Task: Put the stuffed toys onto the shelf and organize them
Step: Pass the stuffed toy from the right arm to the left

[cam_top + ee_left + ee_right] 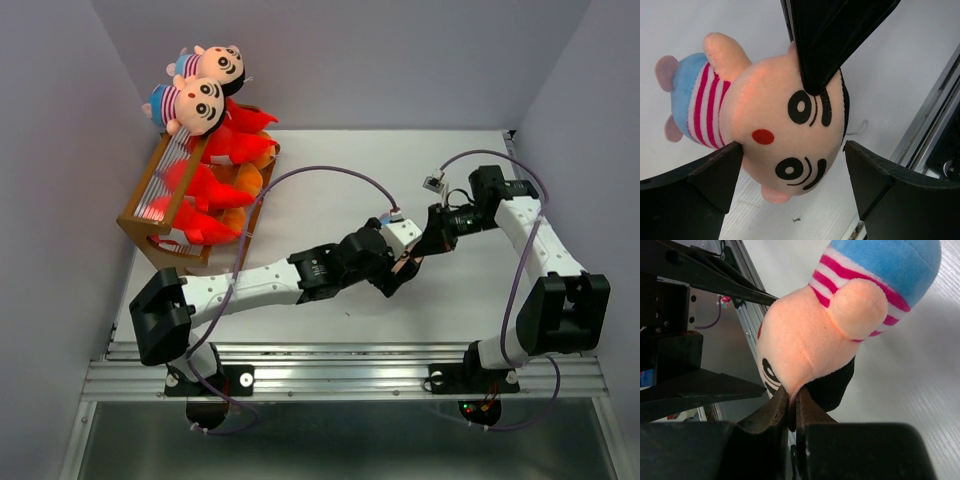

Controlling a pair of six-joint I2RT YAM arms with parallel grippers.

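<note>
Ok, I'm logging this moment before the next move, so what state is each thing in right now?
Loose doll: pinched at the head, not yet shelved.
Right gripper: fingers shut on its head.
Left gripper: fingers open, either side of its face.
Shelf: standing far left, loaded with toys.
Two shelved dolls: at its far end.
Red toys: lying on its tiers.
Orange toys: beside the red ones.
</note>
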